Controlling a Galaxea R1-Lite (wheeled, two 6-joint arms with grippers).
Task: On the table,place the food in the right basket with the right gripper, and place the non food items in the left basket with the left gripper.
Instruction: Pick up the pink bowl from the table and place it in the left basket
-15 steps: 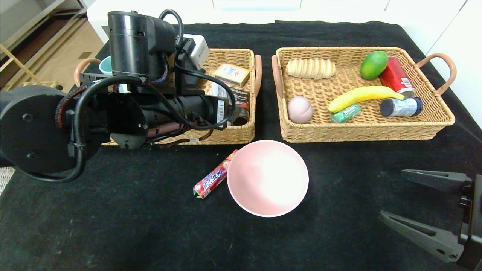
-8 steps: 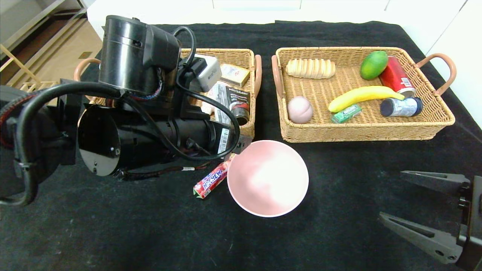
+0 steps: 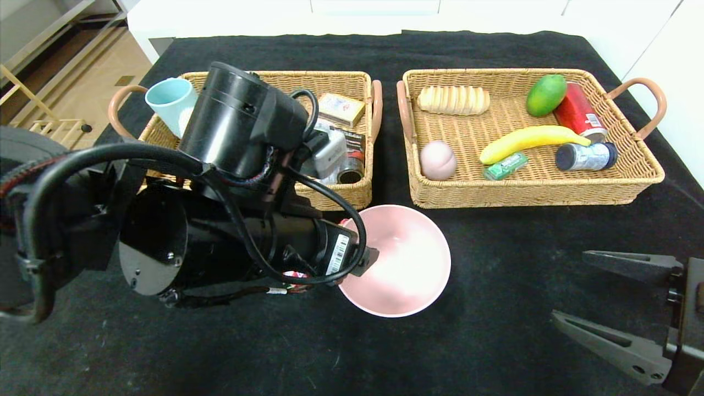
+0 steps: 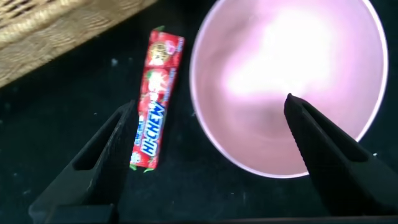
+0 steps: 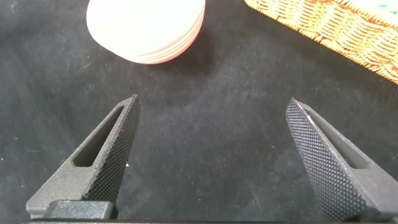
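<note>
Now the left gripper (image 4: 208, 134) hangs over the table (image 3: 495, 308), just in front of the left basket (image 3: 352, 192), its jaws spread wide and holding nothing. In the left wrist view one finger stands beside the red candy stick pack (image 4: 155, 124) and the other over the inside of the large pink bowl (image 4: 286, 81), so the near rim of the bowl and the candy lie between them. Candy and bowl both rest on the black cloth, side by side. The right gripper (image 3: 616, 305) sits low at the table's near right corner, jaws wide apart and empty, well away from the bowl (image 5: 146, 28). The right basket (image 3: 632, 181) holds the bread loaf (image 3: 453, 100) and the peach-like ball (image 3: 438, 159).
</note>
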